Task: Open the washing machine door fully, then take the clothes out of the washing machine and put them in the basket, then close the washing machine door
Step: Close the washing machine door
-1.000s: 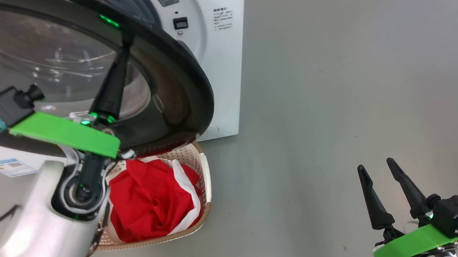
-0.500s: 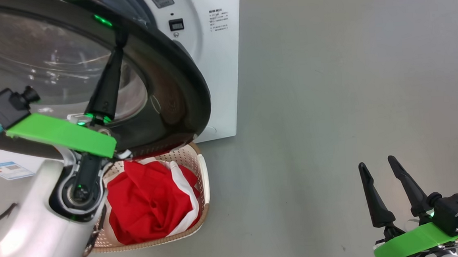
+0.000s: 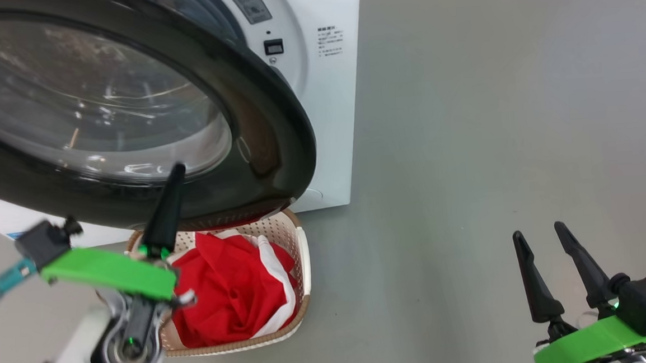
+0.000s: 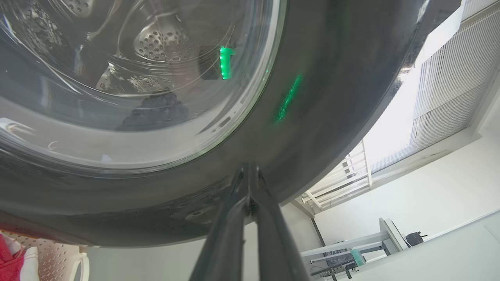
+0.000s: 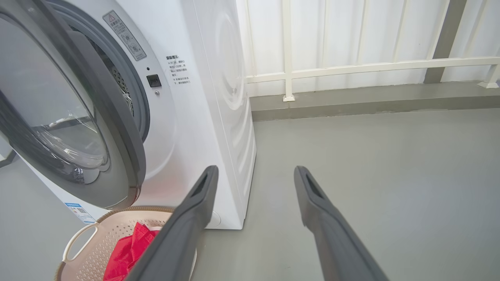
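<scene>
Found the washing machine door (image 3: pixel 128 109) swung partway out from the washing machine (image 3: pixel 330 119), with its glossy black rim overhanging the back end of the basket (image 3: pixel 304 261) on the grey floor (image 3: pixel 494 137). Saw the clothes (image 3: pixel 228 288), red with white trim, heaped inside that basket, just below the door's lower edge. From the head, placed the left gripper (image 3: pixel 176 171) in front of the door's lower rim, jaws pressed together into one dark spike; could not tell whether touching the rim or just short of it. Through the left wrist, looked along those joined fingers (image 4: pixel 234 218) to the black rim. Past the bulging glass, made out the perforated steel drum (image 4: pixel 156 43) and two green glints (image 4: pixel 224 62) on glass and rim. Caught a sliver of red cloth and basket wall at that view's bottom left corner. Through the right wrist, got the side-on angle: the gap between door and washer front, the grey gasket (image 5: pixel 140 103), a small black latch square (image 5: pixel 154 80), printed labels (image 5: pixel 177 70) and a white railing (image 5: pixel 351 66) behind. Placed the right gripper (image 3: pixel 539 233) well apart from the washer, low at the right over bare floor, jaws spread wide and holding nothing.
</scene>
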Controlling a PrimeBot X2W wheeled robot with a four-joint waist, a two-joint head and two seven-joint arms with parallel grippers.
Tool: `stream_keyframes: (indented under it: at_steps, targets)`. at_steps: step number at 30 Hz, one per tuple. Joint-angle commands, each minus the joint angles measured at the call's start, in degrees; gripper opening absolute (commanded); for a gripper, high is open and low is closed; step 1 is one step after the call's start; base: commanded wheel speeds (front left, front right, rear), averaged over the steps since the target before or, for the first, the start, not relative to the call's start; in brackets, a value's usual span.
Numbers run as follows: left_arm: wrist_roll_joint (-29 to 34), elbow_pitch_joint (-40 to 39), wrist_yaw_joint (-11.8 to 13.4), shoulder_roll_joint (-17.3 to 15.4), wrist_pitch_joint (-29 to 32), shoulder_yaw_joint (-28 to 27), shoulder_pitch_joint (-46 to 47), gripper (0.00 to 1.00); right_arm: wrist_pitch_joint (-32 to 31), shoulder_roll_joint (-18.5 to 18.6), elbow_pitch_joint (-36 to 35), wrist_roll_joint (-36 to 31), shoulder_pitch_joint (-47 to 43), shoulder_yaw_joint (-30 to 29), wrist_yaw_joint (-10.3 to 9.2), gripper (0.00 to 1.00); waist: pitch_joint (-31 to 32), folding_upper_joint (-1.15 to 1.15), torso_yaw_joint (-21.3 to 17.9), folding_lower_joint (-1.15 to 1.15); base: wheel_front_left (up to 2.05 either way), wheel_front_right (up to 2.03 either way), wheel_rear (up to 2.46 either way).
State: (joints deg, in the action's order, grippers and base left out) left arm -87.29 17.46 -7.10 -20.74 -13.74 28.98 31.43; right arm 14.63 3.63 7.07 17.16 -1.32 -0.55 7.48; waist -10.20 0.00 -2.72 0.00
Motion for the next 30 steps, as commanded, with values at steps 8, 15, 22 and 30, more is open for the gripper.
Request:
stream_keyframes:
  at_steps: [8,15,22,30]
  targets:
    - [1.29,-0.1,-0.39,-1.55,-1.19,-3.9,-7.49,0.6,0.37,1.4,-1.16,0.08,-1.24,1.04,0.01,1.0,1.77,0.0,1.31,0.0,0.0,0.0,0.0]
    - [3.35,0.4,-0.39,-0.42,-1.24,-8.06,-13.14,1.0,0.37,1.59,-1.07,0.06,-1.93,0.86,0.01,1.0,2.67,0.0,1.62,0.0,0.0,0.0,0.0]
    - [7.4,0.99,-0.39,0.66,-1.25,-11.19,-17.99,1.0,0.37,1.8,-1.07,0.12,-2.67,0.26,0.01,1.0,3.13,0.0,1.96,0.0,0.0,0.0,0.0]
    - [12.45,1.58,-0.39,1.06,-1.25,-14.53,-22.98,1.0,0.37,2.06,-1.03,0.21,-4.08,-0.37,0.01,1.0,4.37,0.0,1.87,0.0,0.0,0.0,0.0]
